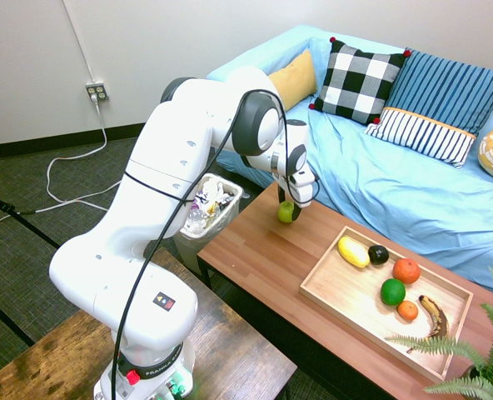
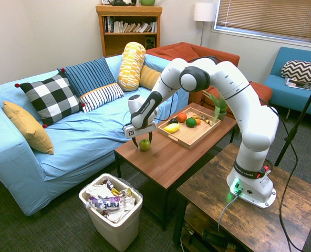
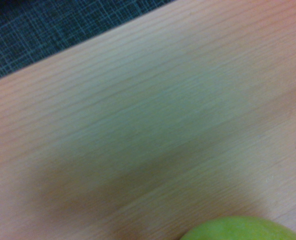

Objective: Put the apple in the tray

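1. The apple (image 1: 286, 212) is seen on the brown coffee table (image 1: 263, 258), near the table's end closest to the white waste basket (image 1: 211, 208), well apart from the tray (image 1: 359, 302)
2. The gripper (image 1: 289, 210) is positioned directly over the apple, with its dark fingers (image 2: 149, 137) lowered on either side of the fruit; whether they press on it or stand slightly apart cannot be told
3. The tray is placed at the other end of the table; a yellow fruit (image 1: 353, 251), a dark fruit (image 1: 378, 254), two orange fruits (image 1: 405, 270), a darker green fruit (image 1: 392, 292) and a brown banana (image 1: 432, 314) are held in it
4. In the wrist view, only the apple's top is shown at the lower edge against blurred wood grain
5. A blue sofa (image 2: 66, 136) with cushions is set behind the table
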